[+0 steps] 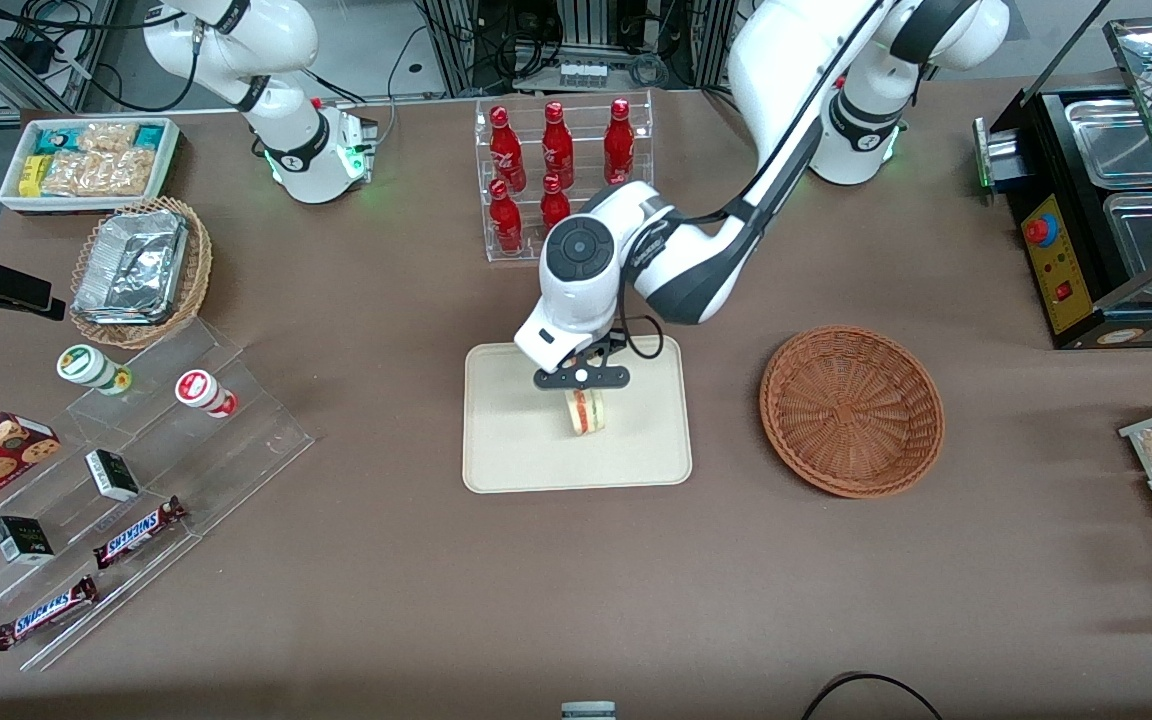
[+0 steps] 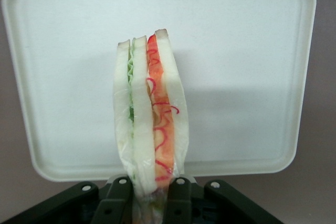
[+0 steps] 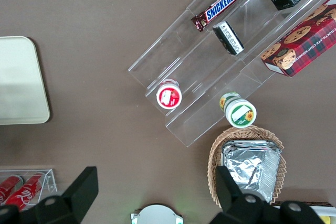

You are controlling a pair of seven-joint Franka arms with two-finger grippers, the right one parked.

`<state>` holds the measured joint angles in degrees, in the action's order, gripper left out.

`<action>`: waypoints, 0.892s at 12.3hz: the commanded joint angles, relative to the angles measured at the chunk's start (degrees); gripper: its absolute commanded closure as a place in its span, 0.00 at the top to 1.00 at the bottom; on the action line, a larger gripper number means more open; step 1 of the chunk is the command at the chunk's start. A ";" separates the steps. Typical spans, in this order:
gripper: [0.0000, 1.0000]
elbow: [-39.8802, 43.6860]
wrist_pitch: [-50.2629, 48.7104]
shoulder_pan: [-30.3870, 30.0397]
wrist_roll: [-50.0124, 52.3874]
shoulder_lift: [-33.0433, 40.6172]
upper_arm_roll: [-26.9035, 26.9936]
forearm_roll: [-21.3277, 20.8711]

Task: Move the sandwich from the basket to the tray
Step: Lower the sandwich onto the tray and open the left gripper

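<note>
My left gripper [image 1: 583,392] hangs over the middle of the cream tray [image 1: 506,465], shut on the sandwich [image 1: 586,412]. The sandwich [image 2: 149,114] is a white-bread wedge with green and red-orange layers; it points down at the tray [image 2: 247,40] from between the fingers [image 2: 178,200], and whether it touches the tray I cannot tell. The reddish-brown woven basket [image 1: 851,410] stands beside the tray, toward the working arm's end of the table, with nothing in it.
A clear rack of red bottles [image 1: 561,165] stands farther from the front camera than the tray. Toward the parked arm's end lie a clear stepped display with snack bars and cups [image 1: 136,470], a tan basket with a foil container [image 1: 136,270] and a white snack bin [image 1: 86,165]. A black food warmer [image 1: 1106,210] stands at the working arm's end.
</note>
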<state>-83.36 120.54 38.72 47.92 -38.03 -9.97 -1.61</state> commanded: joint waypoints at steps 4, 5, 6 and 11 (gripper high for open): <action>0.00 1.53 4.43 0.39 -3.51 -5.64 0.39 -4.53; 0.00 1.62 4.53 0.31 -4.14 -5.65 0.48 -4.54; 0.00 2.06 4.62 0.22 -4.15 -5.74 0.48 -4.54; 0.12 2.41 8.22 0.39 -3.54 -7.58 0.48 -4.63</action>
<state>-82.73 128.23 38.68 44.31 -44.36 -9.76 -5.45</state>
